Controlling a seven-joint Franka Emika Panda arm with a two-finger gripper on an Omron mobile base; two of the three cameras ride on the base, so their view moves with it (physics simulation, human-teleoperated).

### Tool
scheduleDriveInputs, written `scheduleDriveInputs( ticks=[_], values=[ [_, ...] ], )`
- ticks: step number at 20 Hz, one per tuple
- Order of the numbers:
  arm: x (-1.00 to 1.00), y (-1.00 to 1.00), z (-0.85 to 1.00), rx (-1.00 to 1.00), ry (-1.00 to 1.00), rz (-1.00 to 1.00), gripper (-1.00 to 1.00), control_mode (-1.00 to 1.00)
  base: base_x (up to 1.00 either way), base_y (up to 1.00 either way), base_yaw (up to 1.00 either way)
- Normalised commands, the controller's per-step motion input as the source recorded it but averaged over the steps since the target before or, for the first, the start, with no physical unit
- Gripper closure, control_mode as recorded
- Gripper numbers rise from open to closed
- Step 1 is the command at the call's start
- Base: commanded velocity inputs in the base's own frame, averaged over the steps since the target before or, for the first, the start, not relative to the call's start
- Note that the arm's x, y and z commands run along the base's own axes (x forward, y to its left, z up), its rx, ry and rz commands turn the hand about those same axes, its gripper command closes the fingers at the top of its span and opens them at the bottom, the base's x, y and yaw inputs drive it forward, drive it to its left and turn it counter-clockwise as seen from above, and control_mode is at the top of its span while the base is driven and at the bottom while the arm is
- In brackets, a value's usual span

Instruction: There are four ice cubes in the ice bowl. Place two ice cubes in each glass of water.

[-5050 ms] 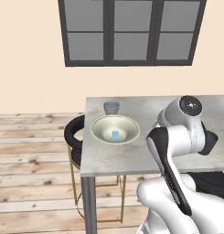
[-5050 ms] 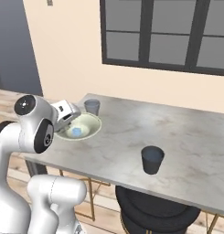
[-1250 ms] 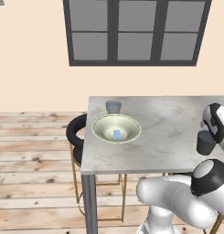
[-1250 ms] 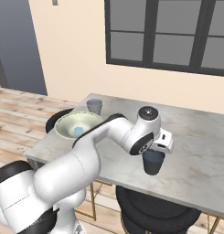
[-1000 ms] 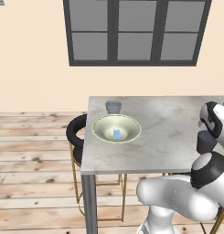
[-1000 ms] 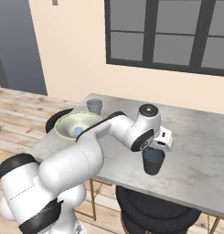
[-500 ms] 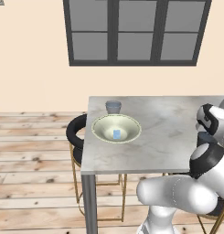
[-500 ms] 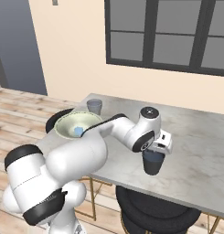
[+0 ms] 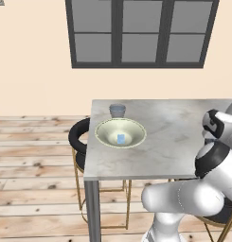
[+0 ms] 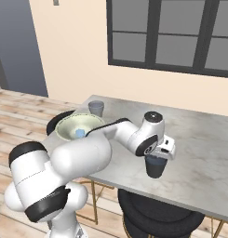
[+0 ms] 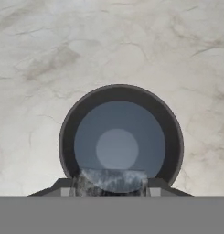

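The gripper (image 10: 157,158) hung straight above the near glass (image 10: 155,167), which stood on the marble worktop (image 10: 199,139) close to its front edge. In the hand view the glass (image 11: 121,141) was seen from above, a round dark rim with grey-blue water inside. Between the two fingertips (image 11: 63,187) at the bottom of that view sat a pale, translucent ice cube (image 11: 112,180), over the near side of the glass rim. The jaws were part-way apart and pinching this cube.

The bowl (image 9: 120,133) stood near the left edge of the worktop (image 9: 174,137), well apart from the near glass. One pale blue ice cube (image 9: 120,138) lay in its middle; I could not tell if more cubes were there. In the right base view the bowl (image 10: 78,127) also showed a blue cube (image 10: 80,133). The far glass (image 9: 117,110) stood just behind the bowl, close to the back left corner; in the right base view this glass (image 10: 96,108) was near the worktop's far edge.

Between the bowl and the near glass the marble was bare, so there was open room. A black stool (image 9: 79,137) stood under the left edge, and another stool (image 10: 155,211) below the front edge under the near glass.
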Motion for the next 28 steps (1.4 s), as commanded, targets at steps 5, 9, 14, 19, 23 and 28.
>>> scheduleDriveInputs(
  ticks=[5, 9, 14, 19, 23, 28],
  values=[
    [0.07, -0.01, -0.09, 0.0, 0.05, 0.0, 1.0, -1.0, 0.0, 0.0, 0.0],
    [0.03, -0.09, -0.03, 0.03, 0.03, 0.0, 1.0, -1.0, 0.0, 0.0, 0.0],
    [0.0, -0.21, 0.0, 0.06, 0.01, 0.0, 1.0, -1.0, 0.0, 0.0, 0.0],
    [0.1, -0.06, 0.0, 0.06, 0.0, 0.0, 1.0, -1.0, 0.0, 0.0, 0.0],
    [0.24, 0.0, 0.0, 0.03, 0.0, 0.0, 1.0, -1.0, 0.0, 0.0, 0.0],
    [0.21, 0.0, 0.0, 0.01, 0.0, 0.0, -1.0, -1.0, 0.0, 0.0, 0.0]
  ],
)
